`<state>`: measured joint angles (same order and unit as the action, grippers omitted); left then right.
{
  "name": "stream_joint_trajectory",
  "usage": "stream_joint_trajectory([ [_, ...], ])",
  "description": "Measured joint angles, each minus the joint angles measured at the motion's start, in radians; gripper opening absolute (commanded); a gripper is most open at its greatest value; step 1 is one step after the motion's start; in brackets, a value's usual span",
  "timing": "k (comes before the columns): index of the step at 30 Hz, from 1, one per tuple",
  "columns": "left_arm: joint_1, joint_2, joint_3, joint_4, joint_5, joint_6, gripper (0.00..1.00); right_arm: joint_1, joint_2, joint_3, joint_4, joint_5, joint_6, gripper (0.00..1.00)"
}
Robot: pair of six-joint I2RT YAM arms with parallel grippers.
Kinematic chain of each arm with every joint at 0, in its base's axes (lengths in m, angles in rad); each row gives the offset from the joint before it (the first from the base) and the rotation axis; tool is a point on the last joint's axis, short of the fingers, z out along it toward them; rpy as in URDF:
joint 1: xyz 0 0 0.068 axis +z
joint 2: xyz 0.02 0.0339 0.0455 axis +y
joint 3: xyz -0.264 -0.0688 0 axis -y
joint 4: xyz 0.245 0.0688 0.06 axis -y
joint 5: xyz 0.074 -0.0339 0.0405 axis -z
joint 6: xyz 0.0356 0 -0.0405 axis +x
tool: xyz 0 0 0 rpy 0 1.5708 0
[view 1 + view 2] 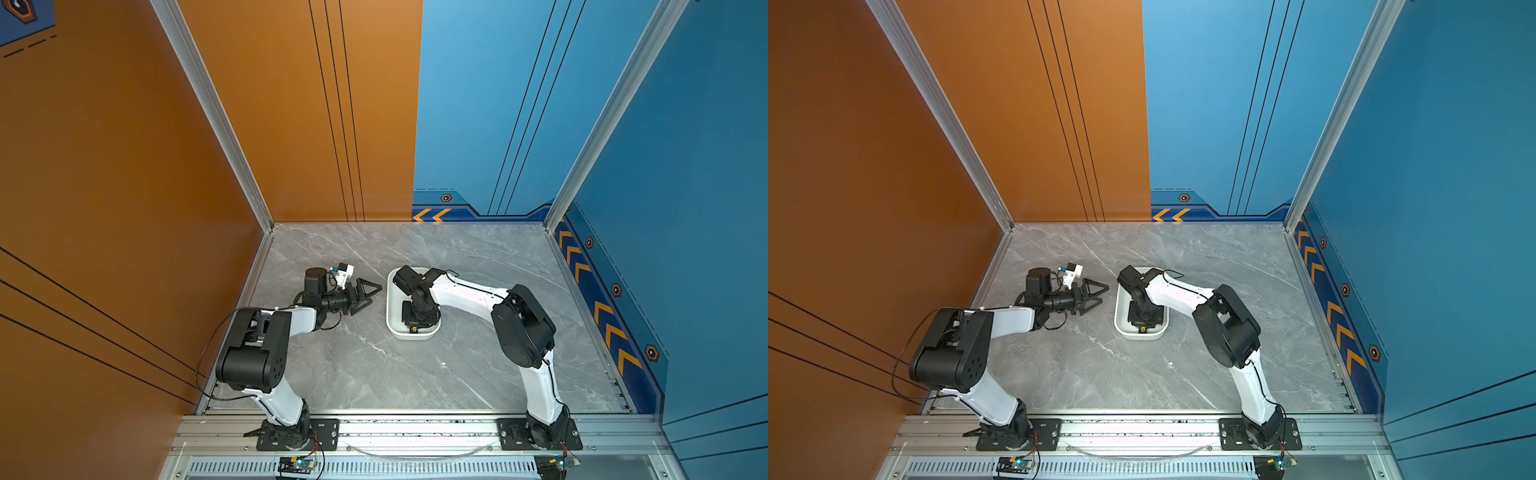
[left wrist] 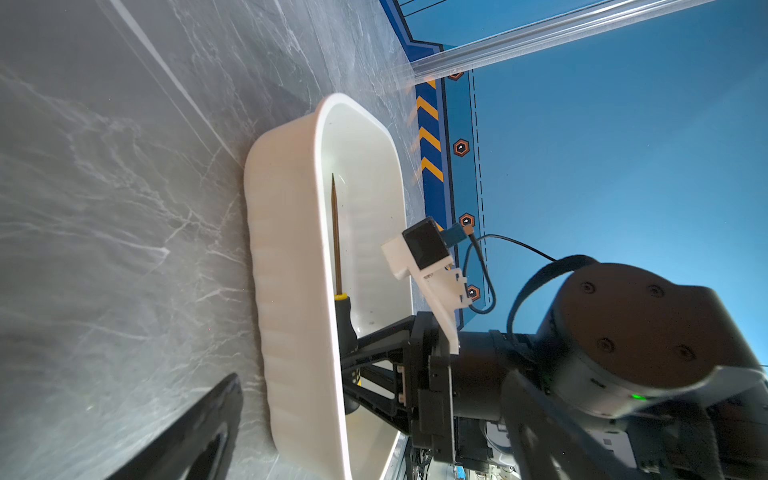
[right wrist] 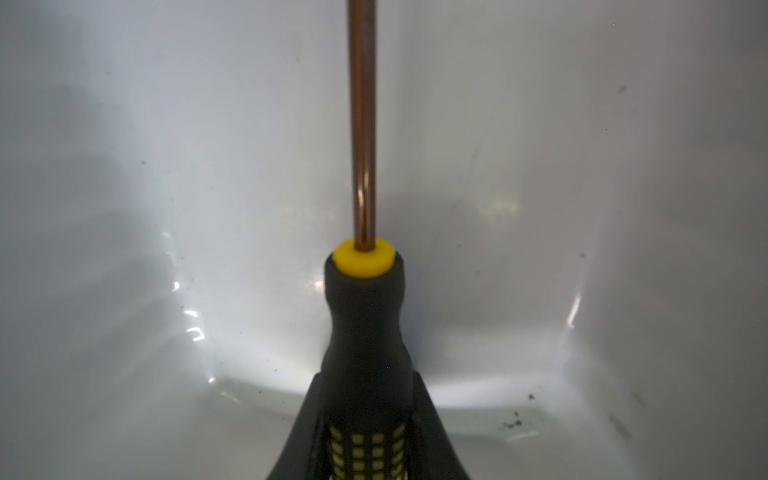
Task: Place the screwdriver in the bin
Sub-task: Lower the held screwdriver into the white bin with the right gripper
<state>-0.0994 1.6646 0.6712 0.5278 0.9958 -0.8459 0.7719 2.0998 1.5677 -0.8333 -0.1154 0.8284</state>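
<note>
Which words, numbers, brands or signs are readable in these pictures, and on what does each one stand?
No words, numbers or brands can be read.
Yellow chevrons on the walls' blue band: signs only, no letters.
Hexagon badges on the same band: too small to read.
Screwdriver: yellow squares, no text.
Bin: blank.

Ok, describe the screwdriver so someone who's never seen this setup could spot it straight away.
On the grey marble tabletop sits a white bin. Inside it, the right claw grips the screwdriver by its handle. It's the only tool there: thin coppery shaft, black handle with yellow dots and a yellow collar.
</note>
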Motion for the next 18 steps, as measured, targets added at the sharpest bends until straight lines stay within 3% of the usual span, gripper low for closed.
stream_joint_trajectory([
  [2, 0.0, 0.0, -0.003, 0.0, 0.0, 0.0, 0.98, -0.001, -0.002, 0.0, 0.0, -0.005, 0.0, 0.0],
  [4, 0.0, 0.0, -0.006, 0.0, 0.0, 0.0, 0.98, -0.003, -0.002, 0.0, 0.0, -0.008, 0.0, 0.11],
  [8, 0.0, 0.0, -0.011, 0.0, 0.0, 0.0, 0.98, -0.006, -0.002, 0.0, 0.0, -0.013, 0.0, 0.15],
  [13, 0.001, 0.0, -0.011, 0.0, 0.0, 0.0, 0.98, -0.007, -0.002, 0.0, 0.001, -0.017, -0.001, 0.32],
  [18, 0.001, 0.0, -0.011, 0.0, 0.0, 0.0, 0.98, -0.007, -0.001, 0.0, 0.01, -0.029, 0.0, 0.38],
])
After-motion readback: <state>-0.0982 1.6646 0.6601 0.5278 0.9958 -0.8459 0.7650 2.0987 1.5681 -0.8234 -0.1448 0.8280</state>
